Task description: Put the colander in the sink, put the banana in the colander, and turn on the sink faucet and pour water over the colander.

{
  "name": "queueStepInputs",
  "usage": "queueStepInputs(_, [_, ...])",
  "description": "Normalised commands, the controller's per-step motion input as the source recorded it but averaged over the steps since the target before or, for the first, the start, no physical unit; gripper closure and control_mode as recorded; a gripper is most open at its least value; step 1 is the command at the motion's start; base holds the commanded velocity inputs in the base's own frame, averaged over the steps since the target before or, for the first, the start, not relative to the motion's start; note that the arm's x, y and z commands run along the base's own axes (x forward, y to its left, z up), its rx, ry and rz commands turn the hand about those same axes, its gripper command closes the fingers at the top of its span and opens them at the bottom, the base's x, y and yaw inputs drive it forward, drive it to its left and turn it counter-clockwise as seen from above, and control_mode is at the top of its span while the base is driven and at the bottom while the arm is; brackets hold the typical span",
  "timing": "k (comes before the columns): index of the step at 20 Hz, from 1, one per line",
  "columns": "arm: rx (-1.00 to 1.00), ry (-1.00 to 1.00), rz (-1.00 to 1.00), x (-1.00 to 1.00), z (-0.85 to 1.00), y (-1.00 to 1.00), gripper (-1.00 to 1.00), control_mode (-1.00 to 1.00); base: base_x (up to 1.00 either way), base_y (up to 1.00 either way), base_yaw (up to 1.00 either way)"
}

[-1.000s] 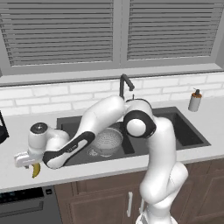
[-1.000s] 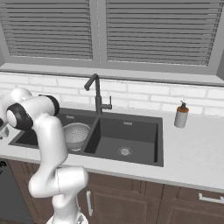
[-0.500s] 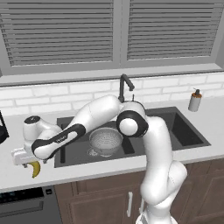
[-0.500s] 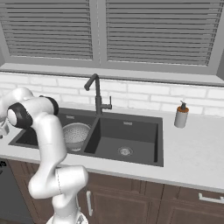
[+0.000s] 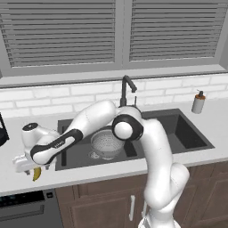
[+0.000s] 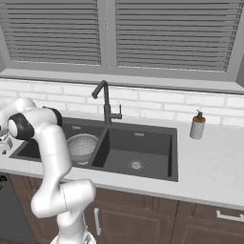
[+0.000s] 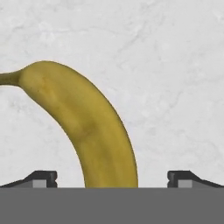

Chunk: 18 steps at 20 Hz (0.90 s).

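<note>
Banana [image 7: 87, 127] is lying on the counter [image 7: 175, 65] between the released, wide-spread jaws of the gripper [image 5: 27, 164], apparently untouched; colander [image 5: 107, 142] is sitting in the sink [image 5: 187, 133].

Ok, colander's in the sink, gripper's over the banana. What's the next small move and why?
Probably lower straight down, then close. The gripper is open with the banana lying on the counter between its fingertips, not yet gripped. The colander already sits in the sink.

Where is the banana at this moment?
The banana lies on the white counter left of the sink, under the open gripper, between its fingertips in the hand view.
</note>
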Motion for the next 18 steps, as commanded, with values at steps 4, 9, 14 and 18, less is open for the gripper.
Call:
queueStepInputs(4, [-0.06, 0.00, 0.00, 0.04, -0.27, 0.05, -1.00, -1.00, 0.00, 0.00, 0.00])
queueStepInputs(9, [-0.03, 0.00, 0.00, 0.04, -0.11, 0.03, 1.00, -1.00, 0.00, 0.00, 0.00])
queueStepInputs(14, [0.00, 0.00, 0.00, 0.00, 0.00, 0.00, 1.00, -1.00, 0.00, 0.00, 0.00])
queueStepInputs(18, [0.00, 0.00, 0.00, 0.00, 0.00, 0.00, 1.00, -1.00, 0.00, 0.00, 0.00])
